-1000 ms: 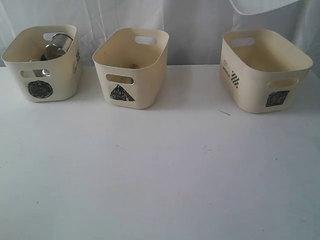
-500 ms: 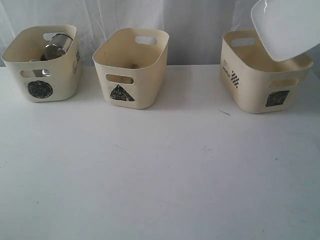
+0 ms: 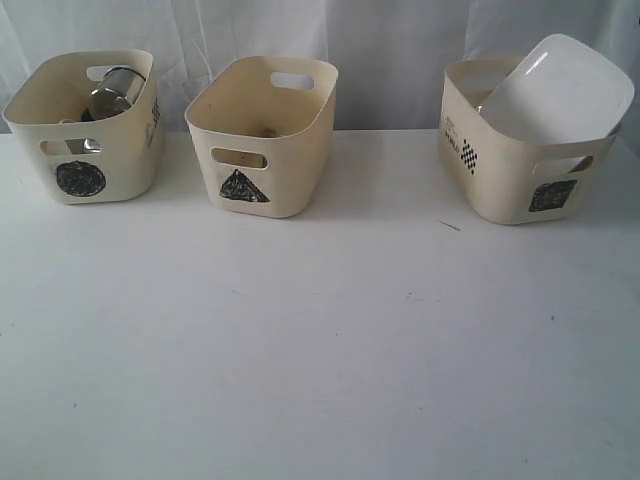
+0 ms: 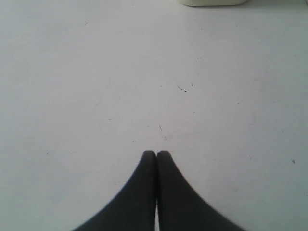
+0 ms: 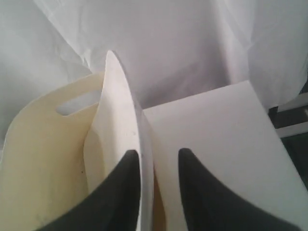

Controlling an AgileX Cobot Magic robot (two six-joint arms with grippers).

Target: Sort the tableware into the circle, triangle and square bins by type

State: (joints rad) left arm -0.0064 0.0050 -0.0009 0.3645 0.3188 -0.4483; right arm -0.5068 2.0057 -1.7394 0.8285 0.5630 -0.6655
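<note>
Looking across the tabletop [image 3: 320, 350] in the exterior view, you have three cream bins in a row along the far edge. The circle bin [image 3: 125, 150] is at about 10 o'clock, the triangle bin [image 3: 295, 150] is near 12 o'clock and the square bin [image 3: 495, 185] is at about 2 o'clock. They are well apart from one another, each with its black mark facing you.

The large white plate [image 3: 560, 95] is in the square bin. It stands tilted on its edge, leaning toward the bin's 3 o'clock side, and its upper part rises clear above the rim. A steel mug [image 3: 115, 90] lies tipped inside the circle bin, up toward that bin's far wall. More steel glints through the front handle slot, but too little shows for you to name it.

Your right gripper [image 5: 158, 151] is out of the exterior view. Its wrist camera shows it right over the square bin with its jaws apart. The plate's thin rim runs up between them, close against one jaw and with a clear gap to the other, so nothing is clamped.

Your left gripper [image 4: 157, 154] is over bare tabletop with its jaws pressed together and nothing between them. A sliver of a cream bin shows at the edge of its wrist view, but you cannot tell which bin it is.
</note>
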